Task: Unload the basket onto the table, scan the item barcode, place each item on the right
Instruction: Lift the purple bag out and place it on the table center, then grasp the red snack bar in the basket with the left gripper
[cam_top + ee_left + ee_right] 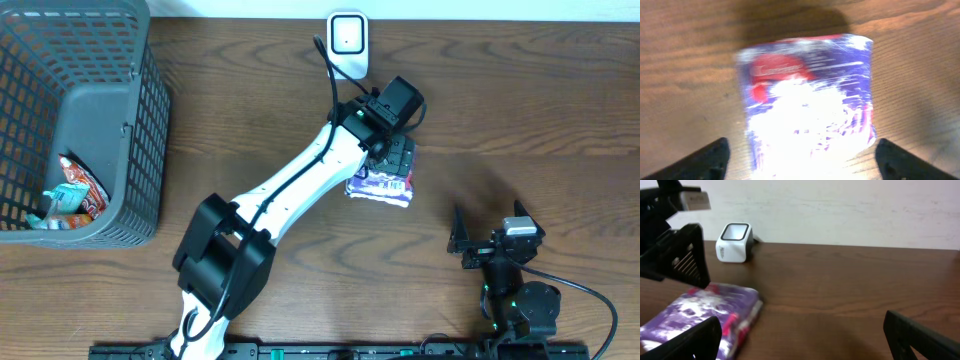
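Purple packet (380, 187) lies flat on the table (520, 110) near the white scanner (347, 40), the left gripper (801, 159) spread wide over it, gripping nothing (right gripper (490, 232) gapes idle, well apart), so presenting its barcode looks still undone to me.

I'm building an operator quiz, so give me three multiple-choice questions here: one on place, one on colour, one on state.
1. Where does the white barcode scanner stand?
A: at the table's far edge, beyond the packet.
B: at the near edge.
C: on top of the packet.
2. The packet below the left gripper is mostly:
A: green.
B: purple.
C: orange.
3. The right gripper is:
A: shut on the packet.
B: shut on nothing.
C: open and empty.
Answers: A, the overhead view shows it by the far edge; B, its wrapper reads purple in every view; C, its jaws stand wide apart with only table between.
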`<state>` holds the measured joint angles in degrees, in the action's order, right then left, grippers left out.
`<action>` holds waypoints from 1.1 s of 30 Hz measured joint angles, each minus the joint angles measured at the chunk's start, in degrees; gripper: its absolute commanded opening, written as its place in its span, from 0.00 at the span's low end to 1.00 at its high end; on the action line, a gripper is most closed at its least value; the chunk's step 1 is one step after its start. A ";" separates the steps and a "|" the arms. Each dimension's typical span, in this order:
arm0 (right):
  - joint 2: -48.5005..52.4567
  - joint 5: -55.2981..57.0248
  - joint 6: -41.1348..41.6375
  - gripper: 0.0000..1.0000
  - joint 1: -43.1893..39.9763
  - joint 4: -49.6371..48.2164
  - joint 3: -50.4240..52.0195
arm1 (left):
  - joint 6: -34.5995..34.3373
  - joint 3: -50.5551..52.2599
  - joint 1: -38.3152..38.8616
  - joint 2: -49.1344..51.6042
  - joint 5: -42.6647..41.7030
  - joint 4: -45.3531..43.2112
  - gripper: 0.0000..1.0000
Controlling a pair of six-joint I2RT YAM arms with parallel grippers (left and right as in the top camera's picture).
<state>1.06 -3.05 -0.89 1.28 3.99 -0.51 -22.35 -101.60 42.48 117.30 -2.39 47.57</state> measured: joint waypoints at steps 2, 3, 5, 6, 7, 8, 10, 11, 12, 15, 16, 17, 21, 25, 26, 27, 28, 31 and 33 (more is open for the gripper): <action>0.00 -0.02 0.00 0.99 0.00 0.02 0.00 | 1.84 0.00 -0.52 -0.94 0.22 -0.02 0.96; 0.00 -0.02 0.00 0.99 0.00 0.02 0.00 | 2.82 0.00 -1.22 -1.88 0.55 -0.07 0.96; 0.00 -0.02 0.00 0.99 0.00 0.02 0.00 | 3.74 0.00 -2.89 -4.28 1.38 -0.07 0.96; 0.00 -0.02 0.00 0.99 0.00 0.00 0.00 | 4.22 0.00 -4.37 -6.34 1.79 -0.37 0.96; 0.00 -0.02 0.00 0.99 0.00 0.02 0.00 | 4.52 0.00 -6.29 -9.07 2.45 -0.98 0.96; 0.00 -0.02 0.00 0.99 0.00 0.02 0.00 | 4.68 0.00 -7.67 -10.88 2.82 -1.44 0.96; 0.00 -0.02 0.00 0.99 0.00 0.02 0.00 | 4.90 -0.02 -12.57 -16.70 3.41 -2.89 0.96; 0.00 -0.02 0.00 0.99 0.00 0.00 0.00 | 4.98 -0.04 -15.32 -19.37 3.72 -3.63 0.96; 0.00 -0.02 0.00 0.99 0.00 0.02 0.00 | 5.07 -0.13 -18.12 -21.97 4.15 -4.22 0.96; 0.00 0.00 0.00 0.99 0.00 0.00 0.00 | 5.35 -0.72 -29.27 -28.65 5.22 -5.62 0.96; 0.00 0.00 0.00 0.99 0.00 0.00 0.00 | 5.49 -0.79 -33.18 -30.10 5.35 -5.86 0.96; 0.00 -0.02 0.00 0.99 0.00 0.02 0.00 | 5.55 -0.83 -37.18 -31.30 5.64 -5.88 0.96; 0.00 -0.02 0.00 0.99 0.00 0.02 0.00 | 5.68 -0.90 -52.92 -31.82 6.58 -4.50 0.96; 0.00 -0.02 0.00 0.99 0.00 0.02 0.00 | 4.22 -0.87 -63.52 -28.74 6.99 0.79 0.96; 0.00 -0.02 0.00 0.99 0.00 0.00 0.00 | 3.15 -0.87 -65.66 -27.54 7.30 2.40 0.96; 0.00 -0.02 0.00 0.99 0.00 0.00 0.00 | 2.56 -0.81 -67.30 -26.43 7.52 3.67 0.96; 0.00 0.00 0.00 0.99 0.00 0.00 0.00 | 2.01 -0.68 -68.39 -25.53 7.78 4.50 0.96; 0.00 -0.02 0.00 0.99 0.00 0.00 0.00 | 1.05 0.61 -70.55 -21.97 9.88 6.82 0.96; 0.00 -0.02 0.00 0.99 0.00 0.00 0.00 | 0.72 1.92 -70.51 -19.50 12.20 7.96 0.96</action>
<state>1.06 -3.07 -0.89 1.28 3.99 -0.51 -21.63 -99.68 -28.03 97.80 9.80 55.53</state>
